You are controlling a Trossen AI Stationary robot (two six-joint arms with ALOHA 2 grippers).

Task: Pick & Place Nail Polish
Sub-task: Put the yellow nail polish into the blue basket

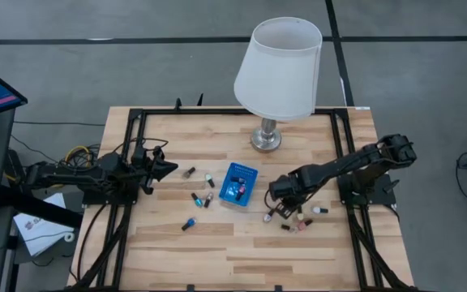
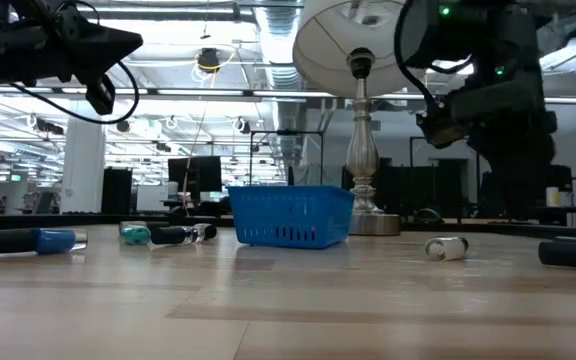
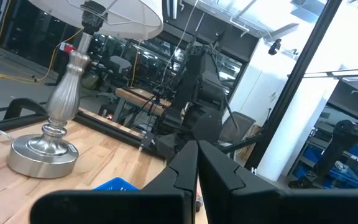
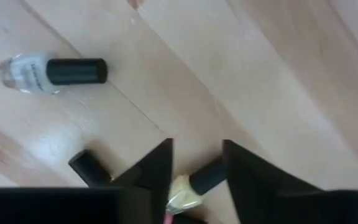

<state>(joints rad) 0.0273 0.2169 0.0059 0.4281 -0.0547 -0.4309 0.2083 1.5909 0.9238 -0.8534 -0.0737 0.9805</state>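
Several tiny nail polish bottles lie on their sides on the wooden table: a group left of the blue basket [image 1: 239, 184], such as one blue bottle [image 1: 189, 224], and a group to its right [image 1: 302, 219]. More bottles lie in the basket. My right gripper [image 1: 278, 196] is open above the right group. In the right wrist view [image 4: 196, 155] its fingers stand on either side of a pale yellow, dark-capped bottle [image 4: 194, 185] lying on the table below. My left gripper [image 1: 167, 169] is shut and empty, raised above the table left of the bottles.
A table lamp with a white shade [image 1: 278, 69] and a silver base [image 1: 266, 139] stands at the table's far middle. A clear bottle with a black cap [image 4: 51, 71] lies close to my right gripper. A black frame [image 1: 136, 118] runs along the table's edges.
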